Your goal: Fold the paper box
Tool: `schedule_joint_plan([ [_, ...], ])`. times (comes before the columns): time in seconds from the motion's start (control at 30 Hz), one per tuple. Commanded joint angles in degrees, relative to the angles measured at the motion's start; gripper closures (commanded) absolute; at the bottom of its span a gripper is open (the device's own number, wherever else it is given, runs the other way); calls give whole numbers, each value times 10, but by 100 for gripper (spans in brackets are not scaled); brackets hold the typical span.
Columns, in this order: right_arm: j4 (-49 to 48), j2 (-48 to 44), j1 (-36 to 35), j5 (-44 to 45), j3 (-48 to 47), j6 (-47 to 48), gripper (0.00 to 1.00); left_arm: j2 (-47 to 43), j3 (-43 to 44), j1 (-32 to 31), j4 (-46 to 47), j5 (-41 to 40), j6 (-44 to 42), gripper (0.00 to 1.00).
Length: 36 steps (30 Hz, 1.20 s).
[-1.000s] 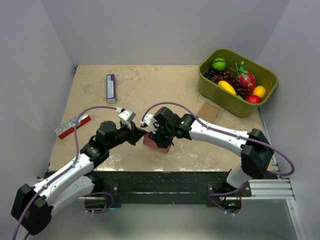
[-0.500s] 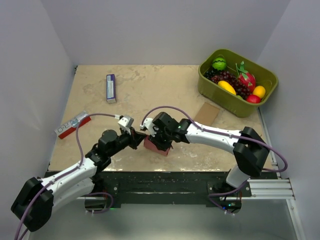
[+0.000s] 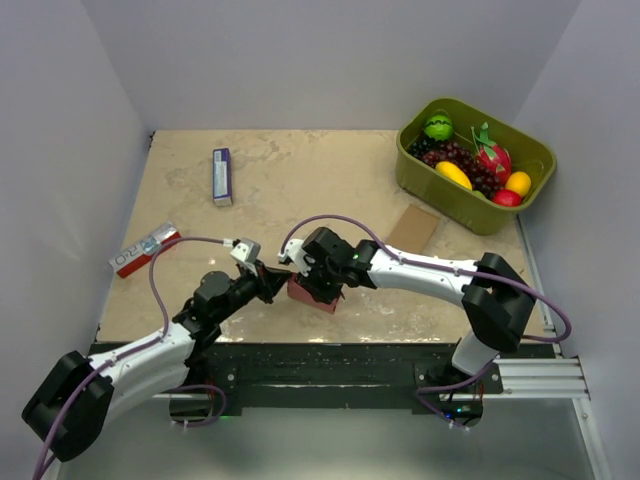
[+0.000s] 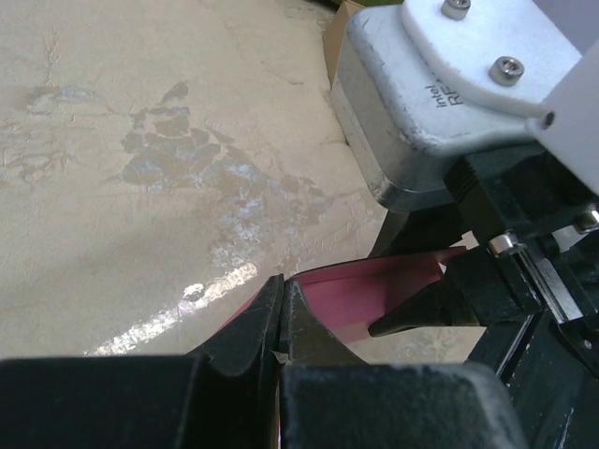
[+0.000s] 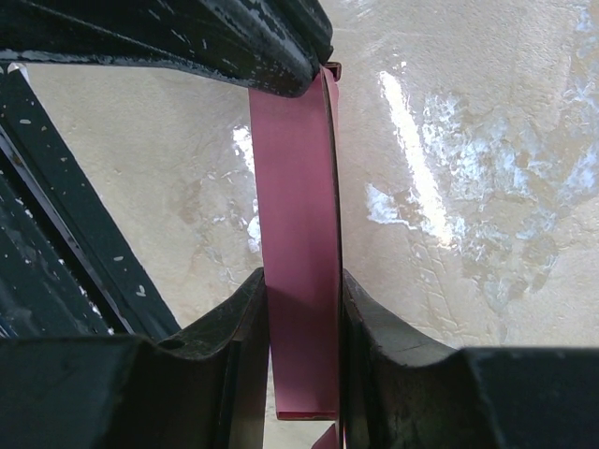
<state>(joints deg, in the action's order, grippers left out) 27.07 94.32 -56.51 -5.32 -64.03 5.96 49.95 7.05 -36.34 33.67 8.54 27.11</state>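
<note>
The right gripper (image 5: 301, 292) is clamped across the body of the pink-red paper box (image 3: 308, 297), one finger on each of two opposite sides, and one panel rises as a narrow strip straight out between the fingers. The left gripper (image 4: 281, 297) is closed to its tips and appears to pinch the box's opposite edge, where a curved pink flap spreads away from the tips toward the right gripper's body. The two grippers meet nose to nose over the box, which sits well apart from the green bin (image 3: 440, 195), diagonally across the table (image 3: 300, 180) from it, toward the near edge and to the bin's left. By my reading the step in hand is creasing or closing a side panel while the other arm steadies the box. The next move calls for a small, coordinated turn of one wrist against the other, since thin card buckles if it is pulled apart. From above, the box's long axis seems to run from the left gripper toward the right arm, sloping slightly toward the near edge and pointing away from the bin, though the grippers hide much of it.
</note>
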Motion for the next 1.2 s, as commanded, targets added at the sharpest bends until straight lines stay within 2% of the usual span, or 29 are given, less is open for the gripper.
schedule_joint_plan([
  [0.0,-28,4,10,63,2,-18,84,5,-20,-10,38,8,17,100],
  [0.27,-28,8,8,61,2,-17,84,24,-39,-10,94,3,26,100],
  [1.17,-33,17,8,58,0,-15,86,59,-84,-27,160,-32,65,100],
])
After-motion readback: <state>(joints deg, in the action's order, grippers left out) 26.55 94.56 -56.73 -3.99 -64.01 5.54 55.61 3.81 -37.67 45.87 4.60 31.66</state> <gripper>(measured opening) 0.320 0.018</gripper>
